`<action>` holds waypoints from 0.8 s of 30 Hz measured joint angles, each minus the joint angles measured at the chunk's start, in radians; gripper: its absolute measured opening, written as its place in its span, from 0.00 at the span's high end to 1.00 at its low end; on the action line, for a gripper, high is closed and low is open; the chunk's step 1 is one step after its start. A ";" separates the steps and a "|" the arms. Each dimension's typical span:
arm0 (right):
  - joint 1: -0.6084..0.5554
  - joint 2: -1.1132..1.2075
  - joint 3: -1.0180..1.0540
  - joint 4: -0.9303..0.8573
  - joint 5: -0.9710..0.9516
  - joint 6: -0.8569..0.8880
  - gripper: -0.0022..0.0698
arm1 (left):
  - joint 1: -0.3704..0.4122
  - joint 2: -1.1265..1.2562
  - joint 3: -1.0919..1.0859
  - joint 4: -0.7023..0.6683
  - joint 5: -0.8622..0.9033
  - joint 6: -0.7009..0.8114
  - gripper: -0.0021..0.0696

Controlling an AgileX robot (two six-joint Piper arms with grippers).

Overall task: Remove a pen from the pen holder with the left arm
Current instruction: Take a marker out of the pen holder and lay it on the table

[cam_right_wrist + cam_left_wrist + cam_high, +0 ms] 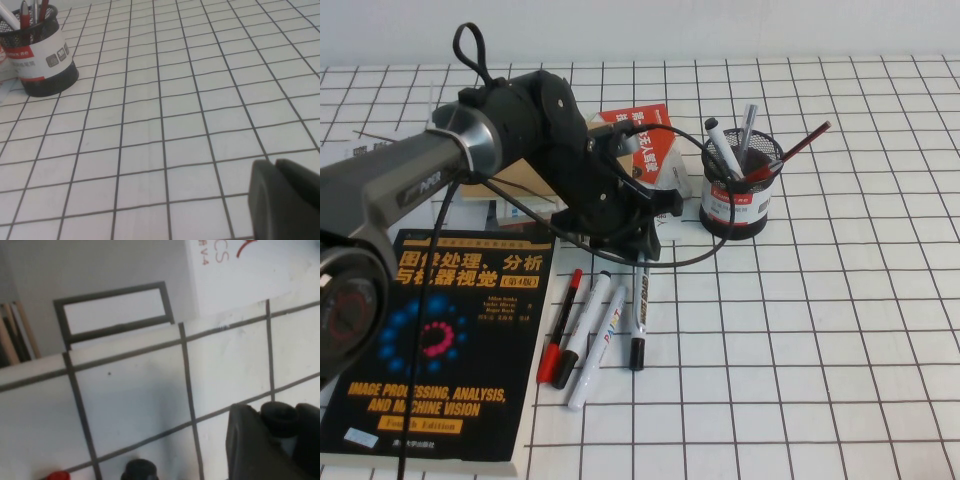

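Down low, the left gripper sits a couple of grid squares left of the holder. Its fingers are clamped on the top end of a white-barrelled marker with a black cap. The marker stretches toward the robot along the white gridded table, so the task's pen looks to be out of the black mesh pen holder with the red-and-white label, which has several pens standing in it. Here's my worry: let go carelessly and that marker could roll into the white paint pen lying just beside it, or nudge the red-capped marker farther left. The looping black cable also swings close to the holder's base, so a quick pull-back might snag it and tip the lot. The right gripper hovers over bare grid well apart from the holder, its fingers looking pressed together on nothing. From above, the arm's bulk hides the fingertips and the marker's upper end. I can't say whether the marker lies flat or hangs tilted. The right arm never shows from above, and the black image-processing textbook and the red-and-white box are partly covered.
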State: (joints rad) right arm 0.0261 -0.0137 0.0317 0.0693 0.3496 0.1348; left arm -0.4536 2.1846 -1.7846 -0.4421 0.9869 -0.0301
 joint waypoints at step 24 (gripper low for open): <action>0.000 0.000 0.000 0.000 0.000 0.000 0.99 | 0.000 -0.222 -0.021 0.169 0.021 0.193 0.85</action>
State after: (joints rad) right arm 0.0261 -0.0137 0.0317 0.0693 0.3496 0.1348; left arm -0.4536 1.9628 -1.8056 -0.2726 1.0080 0.1625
